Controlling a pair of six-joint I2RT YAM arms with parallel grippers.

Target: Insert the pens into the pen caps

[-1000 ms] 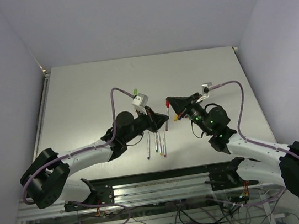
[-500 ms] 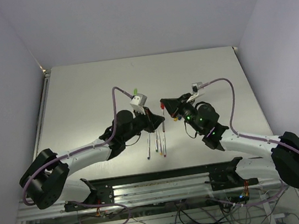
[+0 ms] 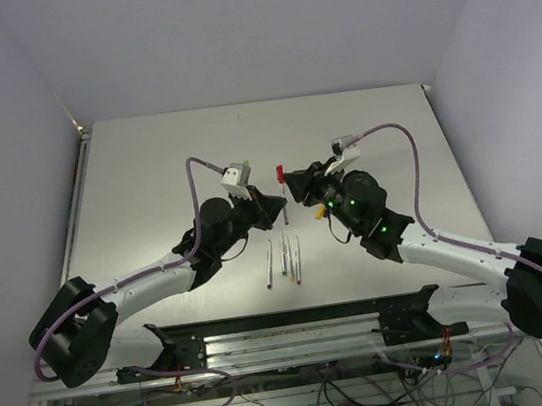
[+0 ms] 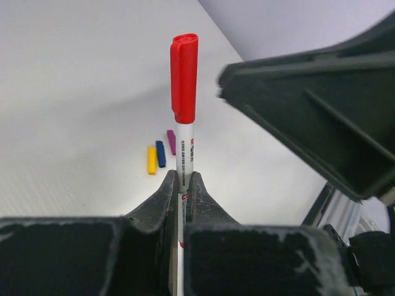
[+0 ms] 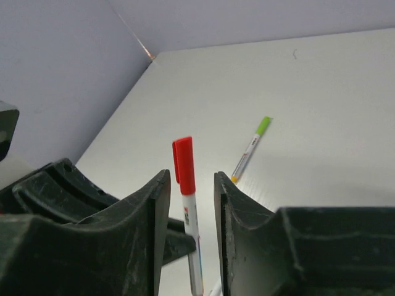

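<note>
The left gripper (image 4: 183,185) clamps a thin white marker pen (image 4: 185,145) upright, red plastic cap (image 4: 184,77) on top. The right gripper (image 5: 191,182) stands apart, flanking that cap.

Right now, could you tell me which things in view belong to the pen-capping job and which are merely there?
Job: red-capped pen in the left gripper; right gripper, fingers apart either side of it; yellow cap; blue cap; purple cap; green-capped pen; four loose pens.
Merely there: purple cables; metal frame; table.
</note>
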